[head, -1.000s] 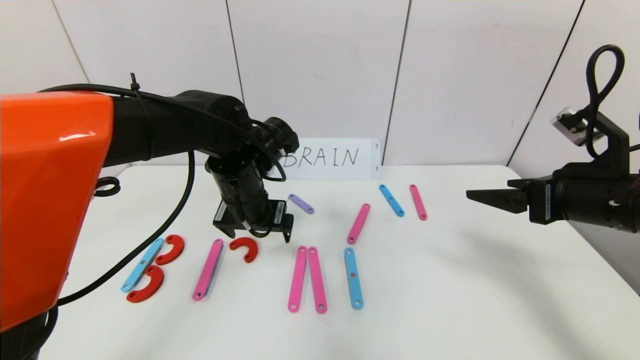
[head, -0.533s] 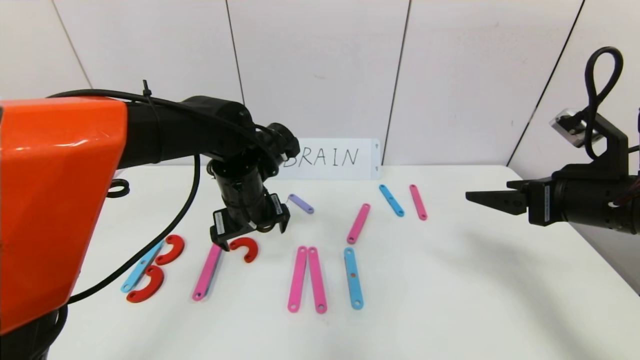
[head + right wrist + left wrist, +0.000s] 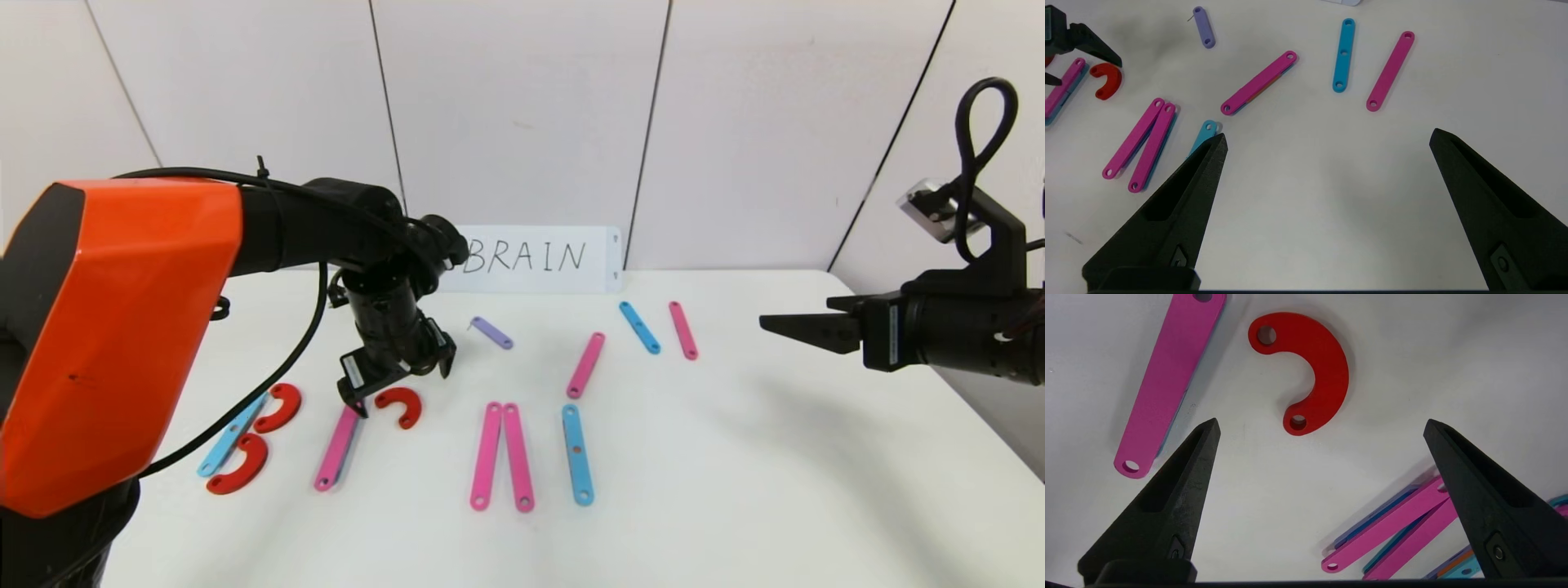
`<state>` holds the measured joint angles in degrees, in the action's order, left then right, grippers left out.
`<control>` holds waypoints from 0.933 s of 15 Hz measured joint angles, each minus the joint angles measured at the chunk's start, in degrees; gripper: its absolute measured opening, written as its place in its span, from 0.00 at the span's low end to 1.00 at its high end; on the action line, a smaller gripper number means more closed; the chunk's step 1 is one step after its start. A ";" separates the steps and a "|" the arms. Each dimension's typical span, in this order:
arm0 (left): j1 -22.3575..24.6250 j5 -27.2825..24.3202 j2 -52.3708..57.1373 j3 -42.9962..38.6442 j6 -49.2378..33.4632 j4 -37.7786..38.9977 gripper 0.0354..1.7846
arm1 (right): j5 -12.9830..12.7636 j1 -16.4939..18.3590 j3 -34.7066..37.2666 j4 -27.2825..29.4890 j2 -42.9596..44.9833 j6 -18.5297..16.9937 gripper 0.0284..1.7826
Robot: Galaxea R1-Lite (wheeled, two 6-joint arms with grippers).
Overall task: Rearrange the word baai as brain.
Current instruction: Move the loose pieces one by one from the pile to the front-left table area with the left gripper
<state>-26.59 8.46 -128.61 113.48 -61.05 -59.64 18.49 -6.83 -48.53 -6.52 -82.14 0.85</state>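
moved: left gripper (image 3: 397, 382) swings back toward the red curve (image 3: 400, 406) | jaws: apart, empty | curve: flat on bench (image 3: 735, 490), just ahead of the jaws, beside pink strip (image 3: 337, 448), opening toward it | nearer arm: left | right gripper (image 3: 796, 328): parked, jaws apart

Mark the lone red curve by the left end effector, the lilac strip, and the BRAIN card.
red curve (image 3: 1327, 367), left wrist view, on the thick arc.
lilac strip (image 3: 492, 333), head view, mid-length.
BRAIN card (image 3: 600, 278), head view, bare lower margin.
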 joint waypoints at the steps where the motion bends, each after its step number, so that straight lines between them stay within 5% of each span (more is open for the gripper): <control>1: 0.16 -0.55 -0.27 0.00 -0.11 0.40 0.97 | 0.02 -0.04 0.02 -0.01 0.00 0.00 0.97; 10: 1.65 -0.85 -3.25 -0.01 -0.13 2.67 0.95 | 0.02 -0.24 0.18 -0.01 0.04 0.00 0.97; 14: 1.68 -0.74 -4.19 -0.01 -0.11 3.08 0.73 | 0.00 -0.28 0.29 -0.01 0.09 0.07 0.97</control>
<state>-24.91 7.72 -132.80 113.47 -61.16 -56.55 18.49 -7.11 -48.24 -6.53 -82.05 0.93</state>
